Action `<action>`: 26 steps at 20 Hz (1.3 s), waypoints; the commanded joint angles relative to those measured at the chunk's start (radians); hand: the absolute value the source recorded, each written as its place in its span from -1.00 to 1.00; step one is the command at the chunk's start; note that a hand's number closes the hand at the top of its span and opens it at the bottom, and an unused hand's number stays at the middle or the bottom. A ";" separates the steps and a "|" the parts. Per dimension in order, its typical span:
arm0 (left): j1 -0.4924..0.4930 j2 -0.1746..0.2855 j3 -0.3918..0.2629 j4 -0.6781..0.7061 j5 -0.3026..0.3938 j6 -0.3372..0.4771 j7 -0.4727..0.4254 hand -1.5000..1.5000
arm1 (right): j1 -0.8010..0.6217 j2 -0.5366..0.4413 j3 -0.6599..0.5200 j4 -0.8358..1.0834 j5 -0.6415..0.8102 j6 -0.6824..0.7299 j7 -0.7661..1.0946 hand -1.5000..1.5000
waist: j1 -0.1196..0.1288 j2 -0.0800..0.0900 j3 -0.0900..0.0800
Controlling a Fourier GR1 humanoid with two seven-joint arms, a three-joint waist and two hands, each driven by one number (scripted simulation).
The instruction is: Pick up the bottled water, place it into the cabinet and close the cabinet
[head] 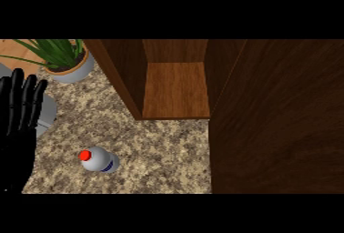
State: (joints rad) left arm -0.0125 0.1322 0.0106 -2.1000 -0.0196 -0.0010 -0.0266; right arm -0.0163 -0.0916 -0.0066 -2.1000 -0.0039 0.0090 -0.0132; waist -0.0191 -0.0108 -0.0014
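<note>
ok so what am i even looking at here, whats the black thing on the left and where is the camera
The camera sits in a humanoid robot's head and looks steeply down at a speckled counter. The black shape at the left edge is the robot's left hand. It is open with fingers up, resting and holding nothing. Its right hand is out of view. On the counter is a bottle with a red cap, seen from above, and a potted plant sits at the far left. The wooden box is an open cabinet. The dark panel on the right looks like its door.

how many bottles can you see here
1. The water bottle stands on the speckled counter, in front of the open cabinet. Others may be hidden deeper inside it.
</note>
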 commanded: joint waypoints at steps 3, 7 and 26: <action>0.061 0.030 -0.056 -0.108 0.124 -0.136 0.025 -1.00 | 0.106 -0.001 0.033 -0.100 0.042 0.011 -0.005 -1.00 | 0.017 0.007 0.001; 0.225 -0.107 -0.211 0.003 0.222 -0.102 0.147 -1.00 | 0.175 0.087 0.105 -0.030 -0.135 0.029 0.080 -1.00 | 0.023 0.025 0.001; 0.577 -0.006 -0.132 -0.150 0.403 -0.263 0.132 -1.00 | 0.515 0.091 0.257 -0.184 -0.190 0.094 0.074 -1.00 | 0.020 0.008 0.001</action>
State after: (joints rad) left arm 0.5445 0.1173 -0.1629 -2.3098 0.3662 -0.2089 0.1705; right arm 0.4364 -0.0109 0.1564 -2.2734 -0.2663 0.1225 0.0913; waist 0.0017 -0.0029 -0.0004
